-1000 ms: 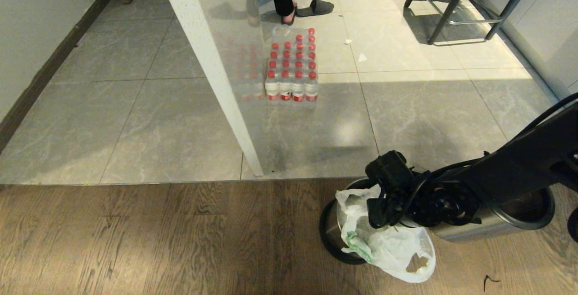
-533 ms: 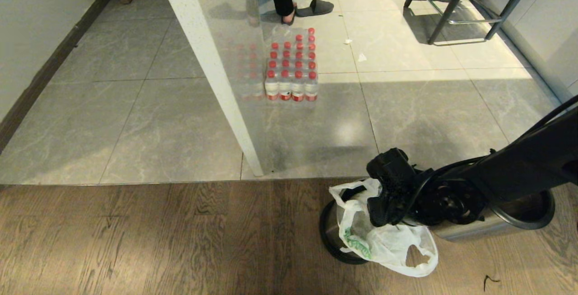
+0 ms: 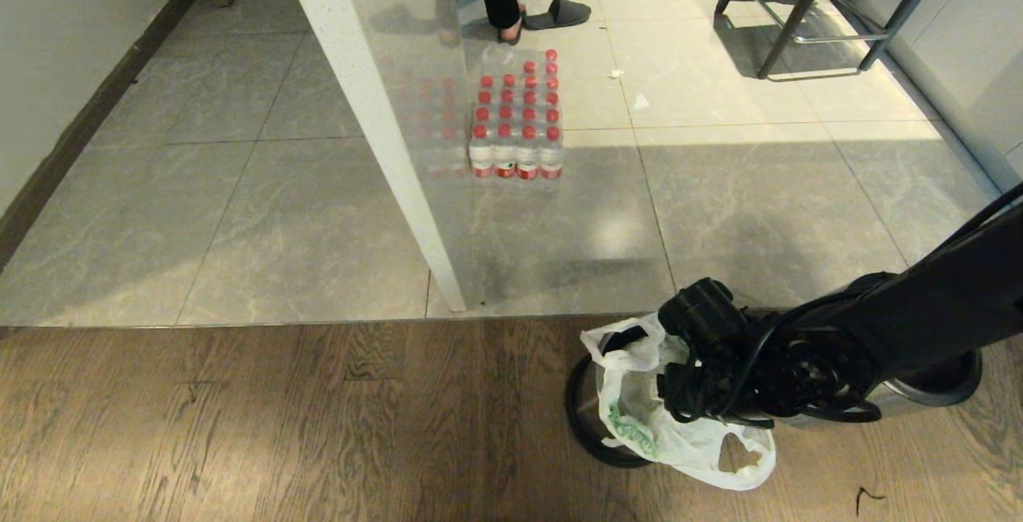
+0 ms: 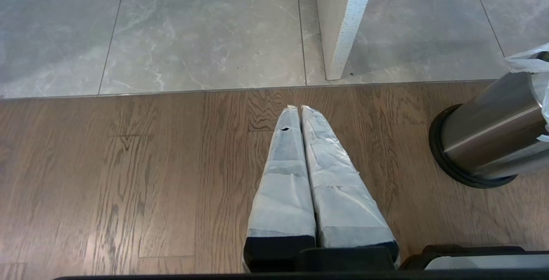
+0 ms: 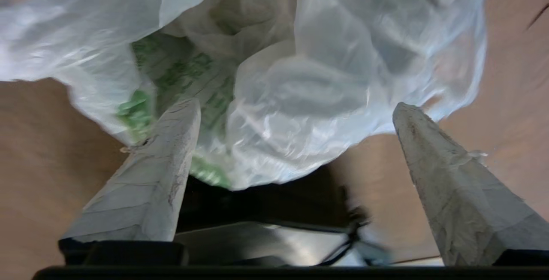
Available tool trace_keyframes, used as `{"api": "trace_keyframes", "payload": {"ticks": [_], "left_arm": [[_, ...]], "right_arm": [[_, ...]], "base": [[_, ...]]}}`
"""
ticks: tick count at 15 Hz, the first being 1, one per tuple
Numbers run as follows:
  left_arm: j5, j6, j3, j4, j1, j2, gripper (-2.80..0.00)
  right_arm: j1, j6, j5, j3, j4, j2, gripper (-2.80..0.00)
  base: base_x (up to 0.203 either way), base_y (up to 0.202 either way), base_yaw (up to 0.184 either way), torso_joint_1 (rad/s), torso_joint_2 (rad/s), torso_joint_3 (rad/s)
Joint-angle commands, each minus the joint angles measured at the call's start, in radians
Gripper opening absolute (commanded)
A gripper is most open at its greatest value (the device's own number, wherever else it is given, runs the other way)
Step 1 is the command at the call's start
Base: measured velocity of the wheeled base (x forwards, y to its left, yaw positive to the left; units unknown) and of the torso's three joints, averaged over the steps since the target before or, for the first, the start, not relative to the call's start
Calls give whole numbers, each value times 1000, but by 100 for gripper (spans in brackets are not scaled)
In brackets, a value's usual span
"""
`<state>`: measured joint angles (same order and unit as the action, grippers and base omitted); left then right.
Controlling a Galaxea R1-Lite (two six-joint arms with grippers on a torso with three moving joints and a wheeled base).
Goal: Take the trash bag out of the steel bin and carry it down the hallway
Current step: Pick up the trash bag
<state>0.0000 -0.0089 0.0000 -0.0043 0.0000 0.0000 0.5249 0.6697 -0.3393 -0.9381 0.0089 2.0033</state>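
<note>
Head view: we note the bag [image 3: 687,426] draped over the near side of the bin [image 3: 591,418], half out, its edge and handles hanging over the rim, well above the wood floor [image 3: 280,426]. The bin stands upright on its black base ring; the steel cylinder under the right arm is a separate bin.

Right gripper [image 3: 679,398] hovers at the bag's upper folds. In the right wrist view its taped fingers [image 5: 154,177] stand wide apart with crumpled film bulging between them; we see no pinch on anything, so we record it as spread and empty. Left gripper [image 4: 300,173] is parked over the wood floor well to the side of the bin, fingers pressed together, holding nothing.

Handling, our judgement: the bag is thin, see-through, soft film with green print; likely light, slippery, and easy to tear if caught on the rim. A loop handle shows low on the hanging part in the head view. We would grip a handle or a gathered bunch of film near the mouth, not a single layer.

Contents: inside the bag we make out only crumpled pale shapes, not identifiable. Whether anything lies in the bin's inner bucket we cannot tell.

Hallway tiles [image 3: 304,226] begin just past the wood edge.
</note>
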Motion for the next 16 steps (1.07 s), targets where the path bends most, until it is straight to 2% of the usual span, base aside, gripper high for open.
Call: {"api": "trace_keyframes", "payload": {"ticks": [1, 4, 6, 10, 12, 16], "left_arm": [[0, 0, 0, 0, 0, 0, -280], [0, 1, 0, 0, 0, 0, -280], [0, 0, 0, 0, 0, 0, -280], [0, 0, 0, 0, 0, 0, -280], [0, 0, 0, 0, 0, 0, -280], [0, 1, 0, 0, 0, 0, -280]], "right_arm": [[-1, 63, 22, 11, 0, -24, 0], [-17, 219, 59, 17, 10, -30, 0], [-19, 247, 57, 58, 79, -36, 0], [-35, 290, 57, 105, 86, -40, 0], [-39, 358, 72, 103, 33, -35, 0], [-52, 363, 90, 114, -92, -24, 0]], "base": [[0, 0, 0, 0, 0, 0], [0, 0, 0, 0, 0, 0], [0, 0, 0, 0, 0, 0], [0, 0, 0, 0, 0, 0], [0, 0, 0, 0, 0, 0], [0, 0, 0, 0, 0, 0]]}}
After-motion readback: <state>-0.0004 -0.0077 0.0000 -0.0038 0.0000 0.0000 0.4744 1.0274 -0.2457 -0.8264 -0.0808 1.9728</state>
